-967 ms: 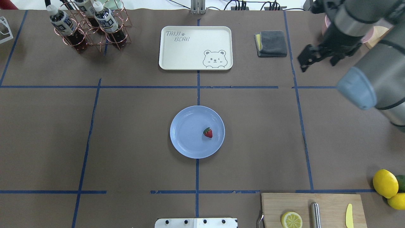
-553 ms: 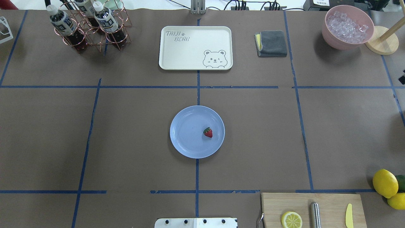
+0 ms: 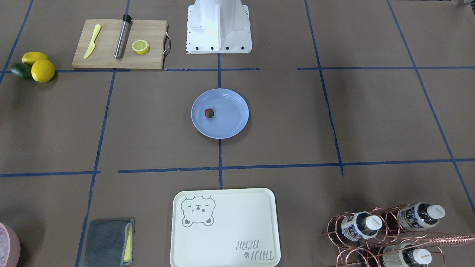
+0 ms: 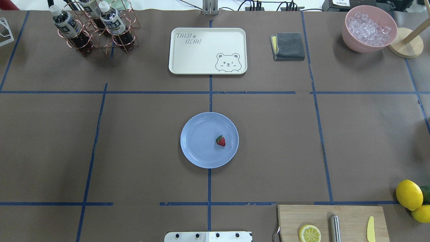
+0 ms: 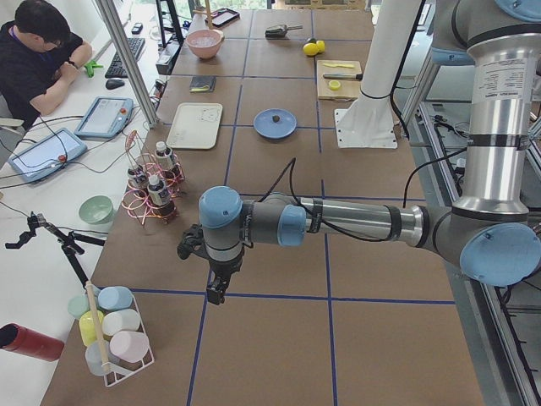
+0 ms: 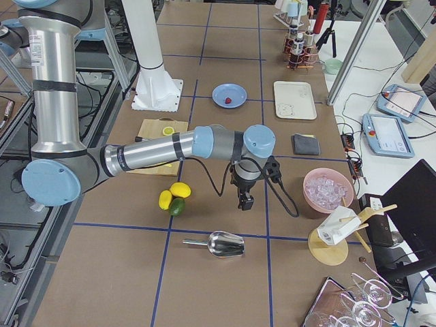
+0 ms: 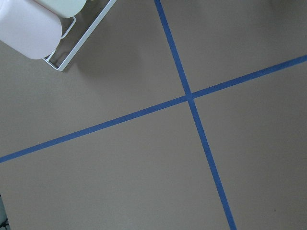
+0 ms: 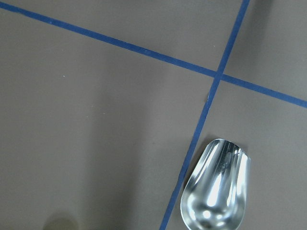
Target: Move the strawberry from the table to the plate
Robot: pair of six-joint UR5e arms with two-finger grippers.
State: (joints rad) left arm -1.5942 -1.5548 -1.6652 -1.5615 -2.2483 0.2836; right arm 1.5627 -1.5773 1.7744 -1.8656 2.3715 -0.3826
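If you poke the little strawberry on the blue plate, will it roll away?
Probably only wobble: the strawberry is cone-shaped and lies on its side, so it would likely curve round, not roll straight. The plate has a raised rim, which should stop it. It's tiny, so likely very light.

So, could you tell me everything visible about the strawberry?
The strawberry is small and dark red, with a green leafy cap at one end. It lies on its side inside the light-blue plate, off-centre toward the robot's right, cap pointing away from the robot and to its left. Only the plate touches it.
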